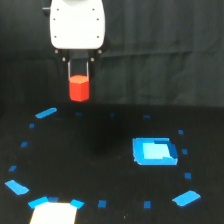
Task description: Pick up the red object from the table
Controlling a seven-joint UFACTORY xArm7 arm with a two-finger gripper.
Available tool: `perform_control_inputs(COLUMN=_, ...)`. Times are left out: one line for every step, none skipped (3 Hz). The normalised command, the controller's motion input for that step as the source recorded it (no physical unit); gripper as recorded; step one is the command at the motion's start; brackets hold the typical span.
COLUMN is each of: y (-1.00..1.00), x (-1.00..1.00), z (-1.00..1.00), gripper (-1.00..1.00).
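- My gripper (79, 75) holds the red object (79, 89) between narrow fingers, clear above the black desk (100, 150).
- The block hangs low in my grip, so I judge a firm squeeze and slow, vertical travel best.
- The blue square patch (154, 151) lies well apart, toward the exterior view's right.

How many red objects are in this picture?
1. The red object is held between the gripper fingers, lifted above the black table, toward the exterior view's upper left. None other shows, though the table's near edge is cut off.
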Motion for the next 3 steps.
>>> perform_control_inputs(y=0.16, x=-0.24, z=0.15, gripper=-1.00)
perform_control_inputs(y=-0.08, x=0.05, z=0.49, gripper=-1.00)
perform_control_inputs(y=0.02, x=0.17, z=0.04, gripper=-0.91)
